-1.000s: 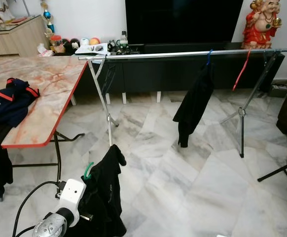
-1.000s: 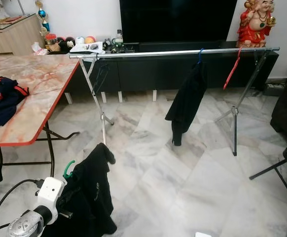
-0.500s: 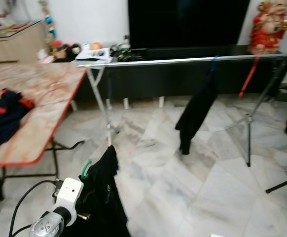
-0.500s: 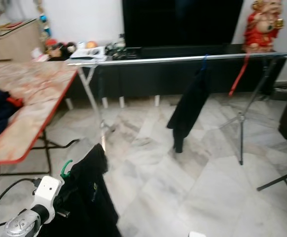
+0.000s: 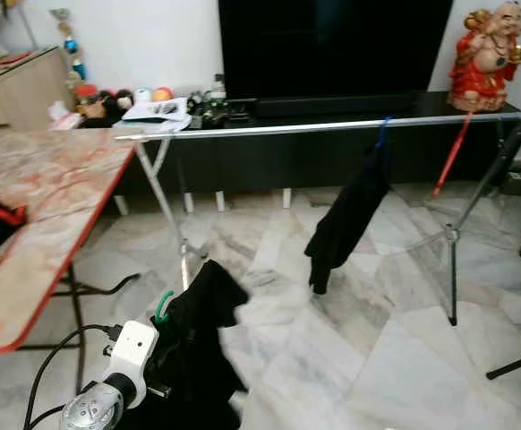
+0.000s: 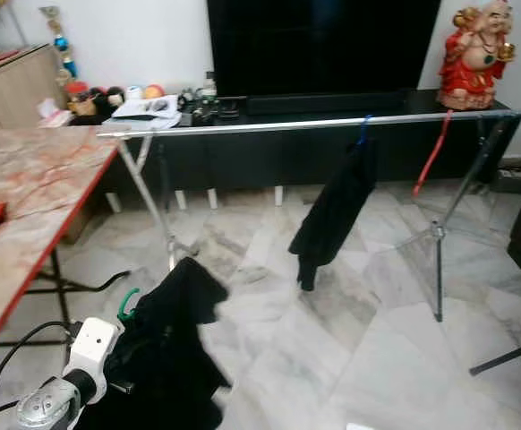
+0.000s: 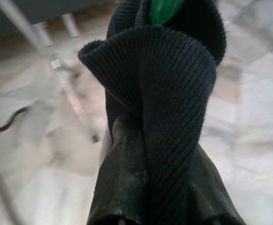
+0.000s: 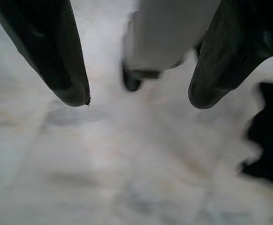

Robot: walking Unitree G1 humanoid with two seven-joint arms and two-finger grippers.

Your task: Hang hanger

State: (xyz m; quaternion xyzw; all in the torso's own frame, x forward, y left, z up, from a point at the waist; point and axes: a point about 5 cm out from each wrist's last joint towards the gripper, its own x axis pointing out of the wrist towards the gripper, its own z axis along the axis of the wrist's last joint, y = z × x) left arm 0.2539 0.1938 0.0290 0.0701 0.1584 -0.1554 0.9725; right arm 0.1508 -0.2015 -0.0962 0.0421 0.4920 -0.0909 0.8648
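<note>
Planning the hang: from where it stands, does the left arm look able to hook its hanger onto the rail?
Probably not yet. The left gripper holds the green hanger low, and open floor lies between it and the rail.

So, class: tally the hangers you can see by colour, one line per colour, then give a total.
Green hanger, in the black garment held by the left gripper: 1
Blue hanger, carrying a black garment on the rail: 1
Red hanger, bare on the rail: 1
Total: 3
</note>
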